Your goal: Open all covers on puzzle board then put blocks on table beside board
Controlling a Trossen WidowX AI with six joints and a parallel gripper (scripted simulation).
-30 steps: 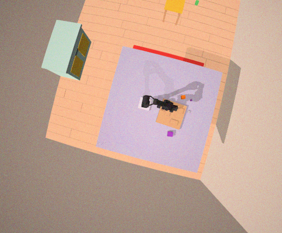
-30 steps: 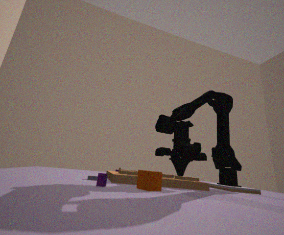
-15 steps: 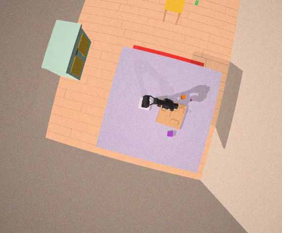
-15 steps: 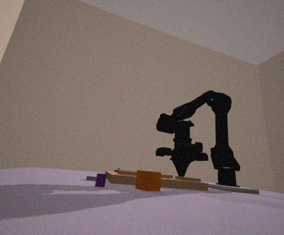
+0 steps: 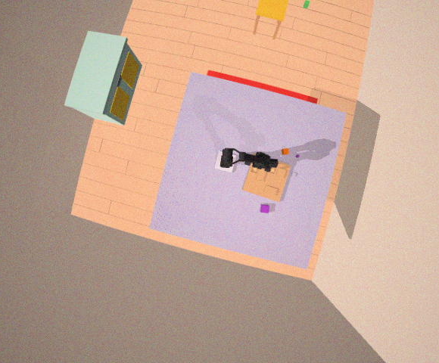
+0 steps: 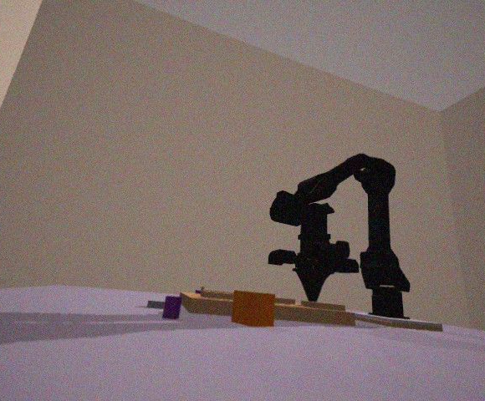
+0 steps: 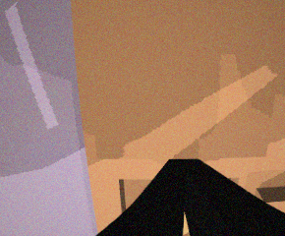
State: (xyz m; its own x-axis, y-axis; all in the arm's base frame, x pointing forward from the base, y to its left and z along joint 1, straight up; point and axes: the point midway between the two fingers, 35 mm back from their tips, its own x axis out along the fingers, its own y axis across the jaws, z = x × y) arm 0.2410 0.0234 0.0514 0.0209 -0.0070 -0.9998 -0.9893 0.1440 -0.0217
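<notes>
Gripper (image 7: pixel 182 167): fingertips together at six o'clock!
Board (image 7: pixel 147 98): wooden, running from twelve round to five, sunlit streak across!
Tabletop (image 7: pixel 29 197): lilac, over at nine!

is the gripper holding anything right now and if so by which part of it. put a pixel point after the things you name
Nothing is held: the gripper (image 5: pixel 271 165) (image 6: pixel 312 300) (image 7: pixel 182 167) is shut with its fingertips together.
</notes>
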